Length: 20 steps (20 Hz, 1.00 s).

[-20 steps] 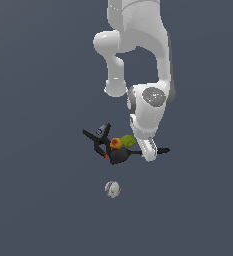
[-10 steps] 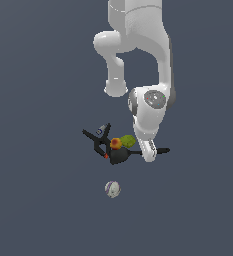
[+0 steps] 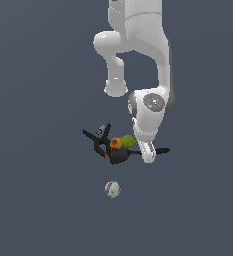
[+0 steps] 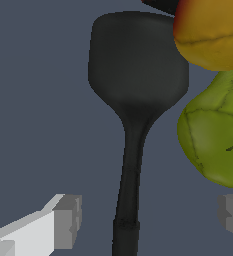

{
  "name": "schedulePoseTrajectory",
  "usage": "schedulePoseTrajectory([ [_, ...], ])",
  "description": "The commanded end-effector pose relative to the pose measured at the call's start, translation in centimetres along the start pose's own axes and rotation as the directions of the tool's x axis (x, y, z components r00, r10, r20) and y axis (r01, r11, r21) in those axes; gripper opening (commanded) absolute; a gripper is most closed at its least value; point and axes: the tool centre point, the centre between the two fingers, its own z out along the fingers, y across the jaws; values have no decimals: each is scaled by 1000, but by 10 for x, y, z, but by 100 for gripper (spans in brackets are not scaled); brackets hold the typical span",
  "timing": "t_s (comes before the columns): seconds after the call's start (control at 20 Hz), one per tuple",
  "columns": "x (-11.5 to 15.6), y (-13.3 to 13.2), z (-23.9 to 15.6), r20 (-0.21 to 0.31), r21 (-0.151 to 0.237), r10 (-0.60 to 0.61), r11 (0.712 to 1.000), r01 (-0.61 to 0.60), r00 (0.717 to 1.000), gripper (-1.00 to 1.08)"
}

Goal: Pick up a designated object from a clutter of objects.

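The black utensil (image 4: 136, 85) lies flat on the counter, its head touching the orange-red fruit (image 4: 213, 35), the yellow-green fruit (image 4: 215, 135) just beside it. The tool (image 4: 148, 217) stands spread astride its handle, presumably to pinch there, away from the fruit.

No text, label, brand, number or sign can be read in either view; the purple marks on the whitish ball (image 3: 112, 189) are too small and blurred to make out as letters
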Motion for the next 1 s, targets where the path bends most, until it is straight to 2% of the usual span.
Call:
schedulePoseTrajectory([
  [0.0, 0, 1, 11, 0, -1, 1, 1000, -1, 1000, 100],
  [0.5, 0, 0, 38, 0, 0, 3, 1000, -3, 1000, 100],
  [0.55, 0, 0, 38, 0, 0, 3, 1000, -3, 1000, -100],
  [0.95, 0, 0, 38, 0, 0, 3, 1000, -3, 1000, -100],
])
